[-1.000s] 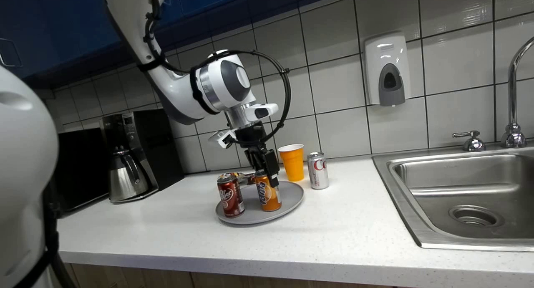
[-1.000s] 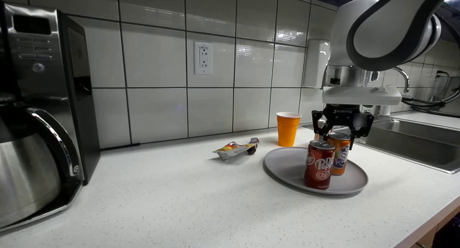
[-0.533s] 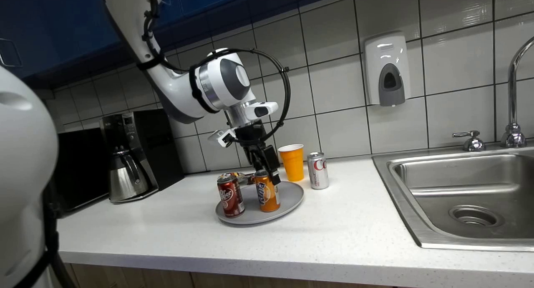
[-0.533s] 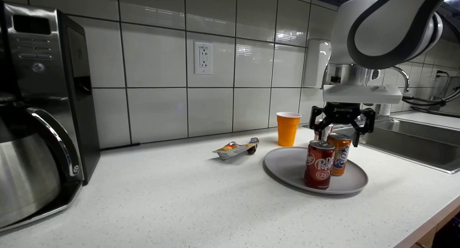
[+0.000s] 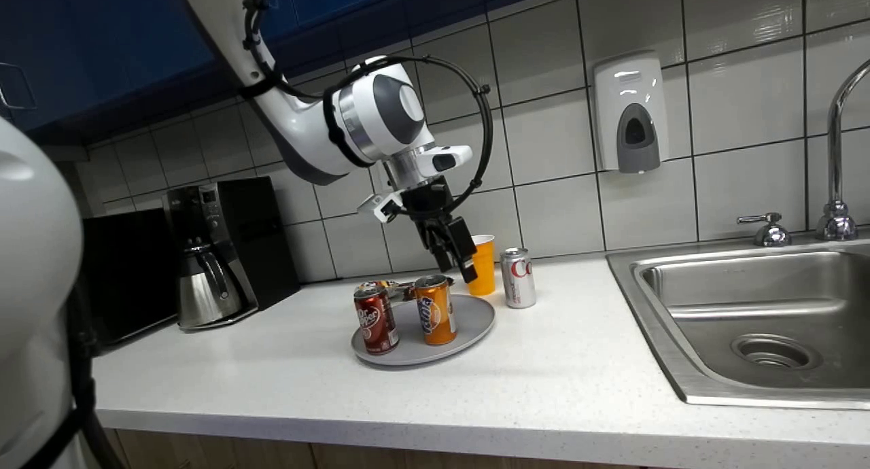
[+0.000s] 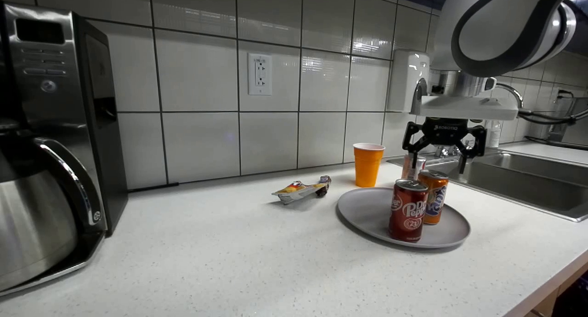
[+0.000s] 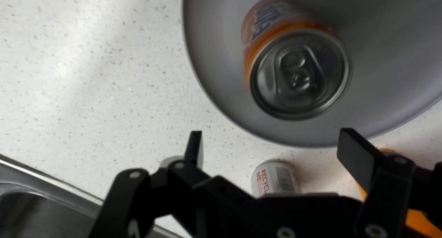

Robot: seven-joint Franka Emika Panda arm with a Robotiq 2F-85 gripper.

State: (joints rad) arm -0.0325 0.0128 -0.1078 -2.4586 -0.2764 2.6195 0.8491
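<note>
Standing upright on gray plate (image 6: 363,211): orange can (image 7: 300,76), red can (image 6: 407,216). End effector (image 7: 271,134) above, offset from orange can, jaws spread wide, holding nothing. Orange cup (image 6: 367,166), silver can (image 5: 518,279) on counter (image 5: 578,374) near plate; cup contents hidden.

We see the gripper (image 6: 438,169) hanging over the edge of the plate (image 6: 367,209), with free room between its parted jaws. Below it, to one side, stands the orange can (image 5: 435,313); the red can (image 5: 376,323) next to that blocks a low approach from the coffee maker (image 5: 255,241). Toward the wall (image 5: 550,211), the orange cup (image 6: 368,165) and silver can (image 5: 518,279) leave what looks like a narrow slot between them, though the depth is hard to judge. We have broad room on the counter (image 5: 544,387) in front of the plate, and a bare strip beside the sink (image 5: 665,333).
</note>
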